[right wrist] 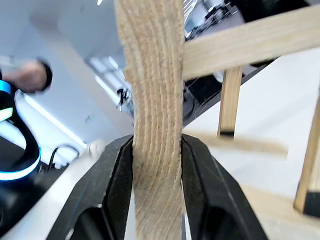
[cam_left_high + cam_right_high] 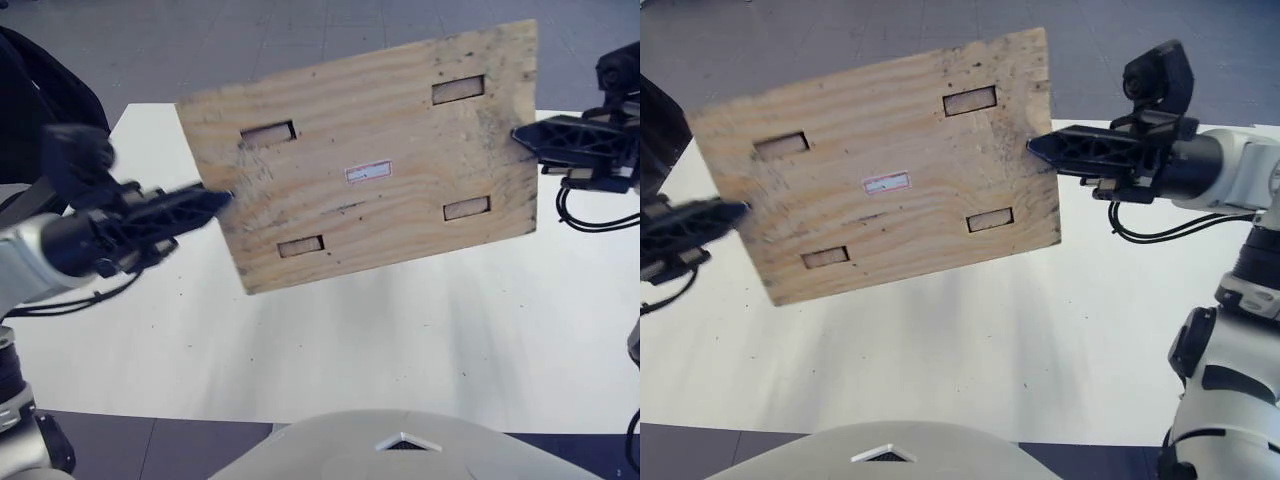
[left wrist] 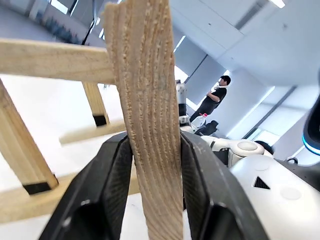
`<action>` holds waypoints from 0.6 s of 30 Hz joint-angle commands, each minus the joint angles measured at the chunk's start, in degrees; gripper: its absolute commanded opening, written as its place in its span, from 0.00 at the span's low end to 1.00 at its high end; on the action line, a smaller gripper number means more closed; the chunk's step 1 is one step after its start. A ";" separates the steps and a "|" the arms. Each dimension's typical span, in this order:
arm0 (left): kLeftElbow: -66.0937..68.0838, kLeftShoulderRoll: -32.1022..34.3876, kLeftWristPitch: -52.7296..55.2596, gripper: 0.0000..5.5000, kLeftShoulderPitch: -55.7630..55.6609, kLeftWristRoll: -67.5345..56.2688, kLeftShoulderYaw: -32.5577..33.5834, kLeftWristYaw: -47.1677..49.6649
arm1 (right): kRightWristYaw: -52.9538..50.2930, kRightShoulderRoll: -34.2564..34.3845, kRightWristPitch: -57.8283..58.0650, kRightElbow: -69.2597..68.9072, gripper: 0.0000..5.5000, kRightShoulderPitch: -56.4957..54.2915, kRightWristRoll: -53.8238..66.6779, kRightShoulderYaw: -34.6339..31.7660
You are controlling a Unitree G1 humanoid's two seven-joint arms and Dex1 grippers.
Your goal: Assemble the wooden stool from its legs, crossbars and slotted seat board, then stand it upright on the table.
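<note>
The left hand [image 2: 222,199] is clamped on the left edge of the seat [image 2: 370,140], with a finger on each face of the board. The seat hangs in the air over the white tabletop [image 2: 400,340], turned askew, its right side farther away and higher than its left. Its top face is toward the head camera. All four slots [image 2: 268,132] look filled with wood ends, and the wrist views show a frame [image 3: 50,60] of legs and crossbars fixed under the board. The right hand [image 2: 1035,147] grips the right edge in the same way.

Assembly looks finished, so the step in hand is standing the stool up. For that, both hands should level the seat, bring it down together until all the legs rest on the tabletop, and only then let go. Uneven lowering could twist the board in the grips.
</note>
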 commanded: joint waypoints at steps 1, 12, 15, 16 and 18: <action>3.64 -1.03 -0.95 0.24 -3.47 -6.94 -3.86 8.74 | -12.02 1.65 0.44 -0.42 0.23 0.90 7.67 1.64; 31.38 -22.25 -10.30 0.24 -28.70 -7.45 -6.49 48.05 | -87.46 24.82 -37.41 6.16 0.23 -0.31 31.54 -0.87; 40.86 -27.98 -17.15 0.24 -35.19 -6.62 -5.40 56.67 | -87.88 29.08 -45.67 15.61 0.24 -4.91 24.95 -2.67; 45.81 -29.83 -20.47 0.24 -38.45 -4.51 -4.39 58.73 | -86.60 29.88 -49.72 20.67 0.24 -6.71 21.85 -3.06; 53.39 -32.06 -24.79 0.24 -43.45 -0.07 -2.69 60.41 | -83.20 30.70 -55.39 29.36 0.24 -10.25 17.83 -3.52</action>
